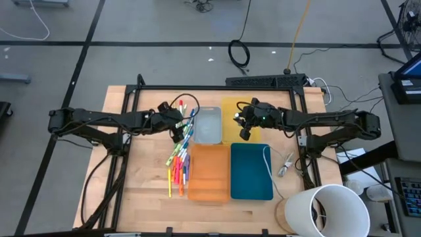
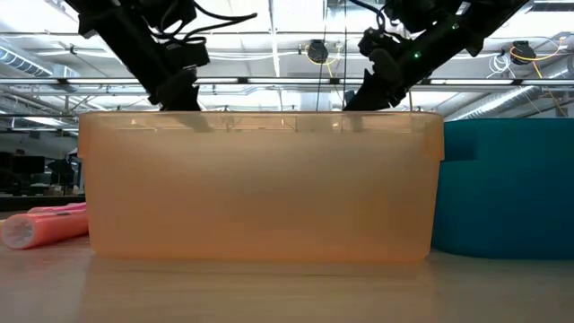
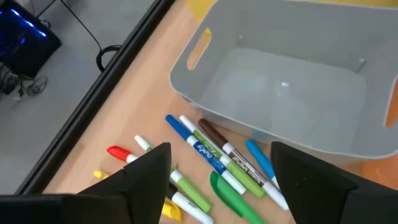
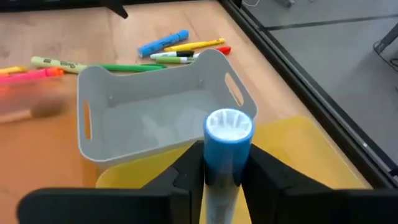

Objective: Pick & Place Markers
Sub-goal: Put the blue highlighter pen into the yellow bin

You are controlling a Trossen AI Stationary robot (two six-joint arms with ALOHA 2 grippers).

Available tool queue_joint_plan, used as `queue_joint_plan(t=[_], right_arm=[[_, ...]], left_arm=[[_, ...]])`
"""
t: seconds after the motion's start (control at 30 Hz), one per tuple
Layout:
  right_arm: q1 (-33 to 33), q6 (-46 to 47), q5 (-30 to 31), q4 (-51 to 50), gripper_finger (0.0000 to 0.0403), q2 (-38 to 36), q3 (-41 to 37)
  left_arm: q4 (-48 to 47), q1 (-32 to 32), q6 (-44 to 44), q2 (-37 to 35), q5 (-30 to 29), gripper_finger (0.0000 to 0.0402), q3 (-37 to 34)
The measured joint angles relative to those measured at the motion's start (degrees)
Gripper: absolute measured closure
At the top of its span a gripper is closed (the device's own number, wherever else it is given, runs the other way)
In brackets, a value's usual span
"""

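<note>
1. Right wrist view: right end effector (image 4: 227, 163) clenched on a blue marker (image 4: 227, 140), fingers pinching the barrel just below its pale round cap end, marker standing upright between them. It hangs over the yellow tray (image 4: 298, 155), beside the grey tray (image 4: 161, 118).
2. Left wrist view: left end effector (image 3: 221, 171) released, fingers spread wide, poised above a cluster of markers (image 3: 217, 158) lying on the wooden surface (image 3: 124, 106) just beside the grey tray's wall.
3. High view: the remaining markers trail along the surface to the left of the grey tray (image 1: 209, 125) and the orange tray (image 1: 208, 172); the teal tray (image 1: 250, 171) sits to the right of the orange one.
4. Handling, as I judge it: markers are light, stiff plastic sticks, smooth and round (likely to roll or spin if nudged on the bare surface). Not fragile; a firm pinch should do no harm.
5. Where to take hold: mid-barrel, fingers straddling across the marker's width, seems safest. A cap-end grip like the right one's may let the stick swing.
6. In the cluster the markers lie touching, some crossing; the outermost one, with free space on either side, looks easiest to single out.
</note>
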Motion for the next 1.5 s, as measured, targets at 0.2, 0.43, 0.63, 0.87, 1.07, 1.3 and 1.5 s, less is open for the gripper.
queue_joint_plan(t=[0.2, 0.43, 0.63, 0.87, 1.07, 1.3, 1.5], right_arm=[[0.0, 0.3, 0.4, -0.9, 0.0304, 0.0, 0.0], [0.1, -2.2, 4.6, -1.8, 0.0278, -1.8, 0.0], [0.6, -6.2, 1.8, -1.7, 0.0269, -5.5, 0.0], [2.5, -9.1, -27.2, -5.7, 0.0280, -7.1, 0.0], [5.7, -13.3, -54.6, -5.5, 0.0280, -7.1, -1.9], [8.0, -15.0, -51.2, -3.6, 0.0283, -7.5, -2.8], [8.0, -14.9, -50.6, -2.3, 0.0284, -7.5, -2.8]], left_arm=[[-0.1, 0.0, 0.0, 0.0, 0.0, 0.0128, 0.0], [-0.4, 0.0, -0.4, 0.7, 0.0, 0.0128, 0.0], [-2.8, 0.0, 1.4, 0.7, 0.3, 0.0128, 0.0], [-2.7, 0.0, 0.6, 0.7, 0.8, 0.0128, 0.0], [-3.2, 0.0, -0.6, 0.7, 3.2, 0.0128, 0.0], [-3.9, -0.1, -0.2, 0.7, 5.0, 0.0128, 0.0], [-12.0, -0.3, -4.7, 0.8, 4.8, 0.0128, 0.0]])
